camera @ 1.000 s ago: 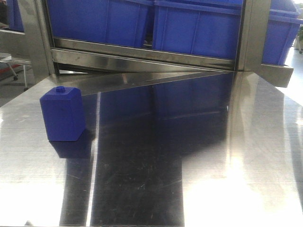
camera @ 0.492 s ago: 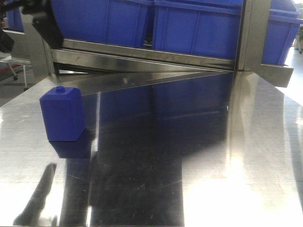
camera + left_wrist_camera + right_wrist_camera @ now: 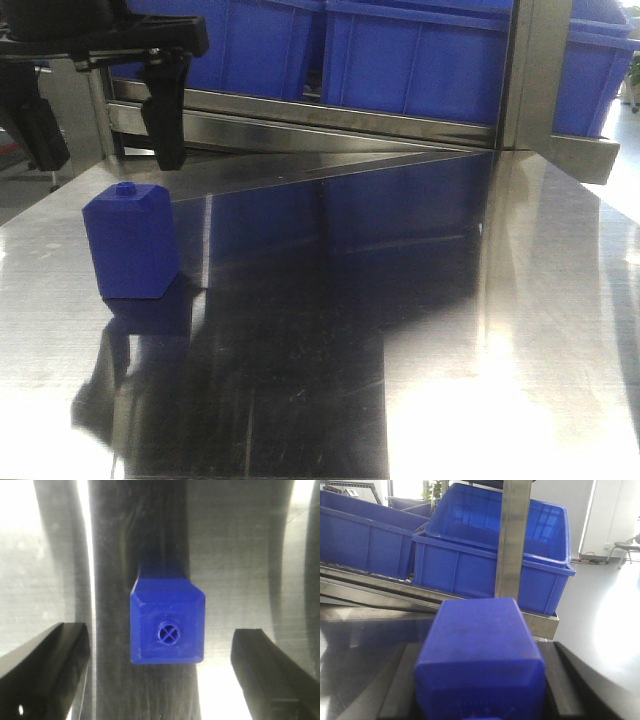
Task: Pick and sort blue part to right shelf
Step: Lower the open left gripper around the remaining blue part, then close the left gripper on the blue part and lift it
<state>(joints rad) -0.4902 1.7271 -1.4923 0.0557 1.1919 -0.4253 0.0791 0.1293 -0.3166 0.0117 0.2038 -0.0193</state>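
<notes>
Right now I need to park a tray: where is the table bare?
Bare from the blue block rightward to the table edge, up to the shelf rail. Crowded at left: the left end effector hovers open over the block.

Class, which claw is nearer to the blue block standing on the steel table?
Left. The left claw hangs open just above the blue block, fingers either side. The right claw is out of the front view, holding a second blue block, facing the bins.

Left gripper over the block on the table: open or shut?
Open. In the left wrist view the left gripper has its fingers wide apart either side of the blue block, touching neither face.
</notes>
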